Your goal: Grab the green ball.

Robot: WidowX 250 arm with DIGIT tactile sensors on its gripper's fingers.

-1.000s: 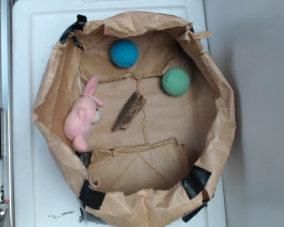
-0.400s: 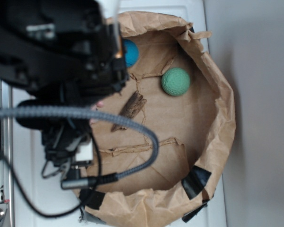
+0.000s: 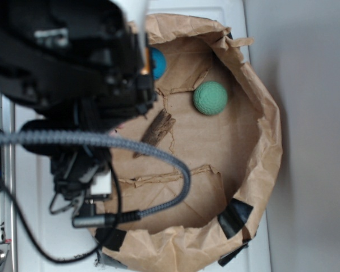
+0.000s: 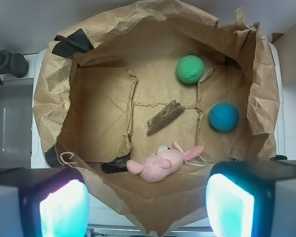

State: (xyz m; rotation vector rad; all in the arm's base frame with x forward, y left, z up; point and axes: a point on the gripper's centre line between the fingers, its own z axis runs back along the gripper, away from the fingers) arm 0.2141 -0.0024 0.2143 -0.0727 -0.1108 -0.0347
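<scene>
Right, I have the gripper (image 4: 143,205) high above the near rim of the paper bag (image 4: 49,94), and in the wrist view its two fingers (image 4: 56,207) sit at the bottom corners with a wide gap between them, so it is spread and holds nothing. The green ball (image 4: 190,69) lies on the bag floor at the far side in that view, a little right of the line between the fingers. I judge the move ahead as forward and slightly right, then down. A ball has no long axis, so I see no need to turn the wrist for it.

In the exterior view the arm (image 3: 68,68) covers the left of the bag, and the green ball (image 3: 210,98) is well clear of it to the right, in the open.

Around the ball, the blue ball (image 4: 223,117) rests nearer me and further right, apart from the green one. The bark strip (image 4: 165,117) lies near the middle of the floor, between me and the green ball, and the pink rabbit (image 4: 163,162) is close below the gripper against the near wall. Both sit on or near my path, so I would pass above them before dropping.

The bag wall rises close behind the ball on the far side and curls inward at its right; that crumpled edge is my main worry for a finger catching. On the left the floor is bare.
</scene>
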